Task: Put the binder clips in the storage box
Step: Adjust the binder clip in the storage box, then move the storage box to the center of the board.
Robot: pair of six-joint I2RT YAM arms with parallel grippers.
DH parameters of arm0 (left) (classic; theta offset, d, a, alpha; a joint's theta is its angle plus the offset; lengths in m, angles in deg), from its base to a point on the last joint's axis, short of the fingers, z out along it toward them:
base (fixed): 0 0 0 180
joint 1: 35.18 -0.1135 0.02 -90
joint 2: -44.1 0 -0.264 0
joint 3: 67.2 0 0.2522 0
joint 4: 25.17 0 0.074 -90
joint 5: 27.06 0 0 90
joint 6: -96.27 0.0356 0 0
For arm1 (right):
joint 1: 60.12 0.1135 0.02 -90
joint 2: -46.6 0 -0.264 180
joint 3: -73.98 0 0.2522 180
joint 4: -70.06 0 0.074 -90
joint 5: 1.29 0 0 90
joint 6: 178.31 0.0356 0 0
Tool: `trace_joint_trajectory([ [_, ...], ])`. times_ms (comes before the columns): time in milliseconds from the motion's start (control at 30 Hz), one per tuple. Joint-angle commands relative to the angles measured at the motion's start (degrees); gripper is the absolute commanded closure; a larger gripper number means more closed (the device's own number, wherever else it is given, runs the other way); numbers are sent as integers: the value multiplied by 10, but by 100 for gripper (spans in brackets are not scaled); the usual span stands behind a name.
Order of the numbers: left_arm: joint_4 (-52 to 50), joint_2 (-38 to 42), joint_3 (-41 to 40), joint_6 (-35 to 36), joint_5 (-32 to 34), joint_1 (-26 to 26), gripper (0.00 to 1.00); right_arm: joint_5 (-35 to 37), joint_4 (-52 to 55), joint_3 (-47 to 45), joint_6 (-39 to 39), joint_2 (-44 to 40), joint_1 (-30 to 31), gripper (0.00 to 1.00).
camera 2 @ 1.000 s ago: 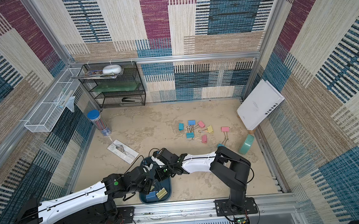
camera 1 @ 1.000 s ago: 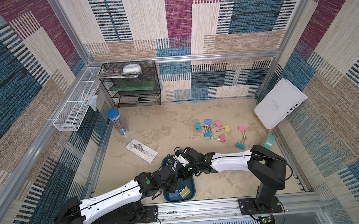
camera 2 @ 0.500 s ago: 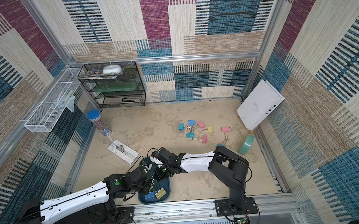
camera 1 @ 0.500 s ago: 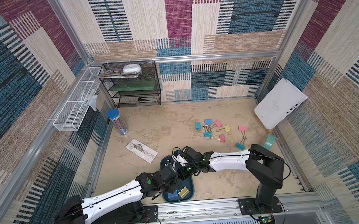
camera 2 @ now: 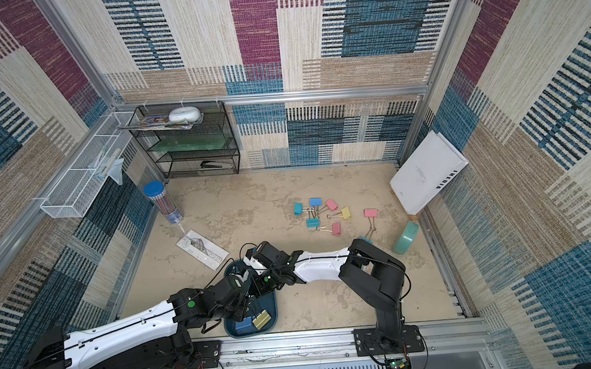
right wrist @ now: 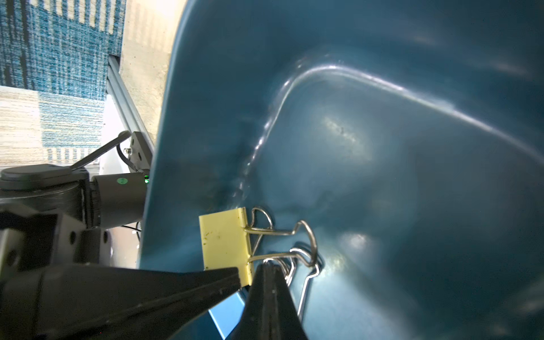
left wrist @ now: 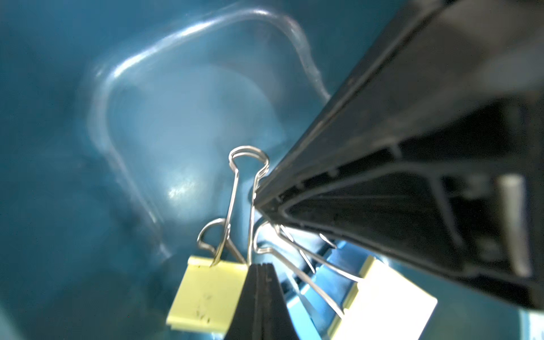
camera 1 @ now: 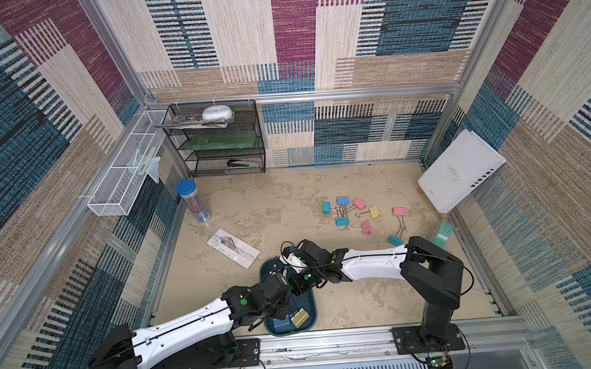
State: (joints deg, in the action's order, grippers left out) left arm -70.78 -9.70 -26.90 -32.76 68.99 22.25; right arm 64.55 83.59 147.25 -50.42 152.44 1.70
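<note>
On beige tabletop, patchwork-carpet walls around: storage box at front rail; both jaws closed inside, grip unclear.

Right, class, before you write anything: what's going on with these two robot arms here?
Both arms reach into the storage box at the table's front edge. The left gripper and right gripper are shut, tips close together among the wire handles of a yellow clip and a blue clip lying inside; whether either pinches a handle is unclear. Eight binder clips lie loose on the table.
</note>
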Motion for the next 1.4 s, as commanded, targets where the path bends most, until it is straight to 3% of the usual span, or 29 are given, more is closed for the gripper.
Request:
trace_joint_trajectory([
  [0, -4, 4, -3, -4, 4, 0, 100, -16, 9, 11, 6, 9, 1, 100],
  [533, -14, 56, -27, -24, -3, 1, 100, 0, 58, 47, 1, 77, 0, 100],
  [700, -18, 66, -24, -24, 5, 1, 100, 7, 36, 22, 4, 42, -4, 100],
  [800, -12, 79, -19, -24, 15, 1, 76, 13, 28, 9, -1, 2, -16, 100],
  [900, -9, 91, -4, -18, 28, 1, 62, 15, 45, 12, -15, -22, -25, 97],
  [1067, -18, 88, 41, 12, 52, 0, 59, 19, 69, 18, -33, -46, -34, 95],
  [1233, -24, 95, 76, 22, 72, 0, 57, 32, 85, 18, -44, -89, -44, 86],
  [1367, -76, 103, 99, 4, 128, -25, 33, 63, 127, 10, -51, -127, -56, 74],
])
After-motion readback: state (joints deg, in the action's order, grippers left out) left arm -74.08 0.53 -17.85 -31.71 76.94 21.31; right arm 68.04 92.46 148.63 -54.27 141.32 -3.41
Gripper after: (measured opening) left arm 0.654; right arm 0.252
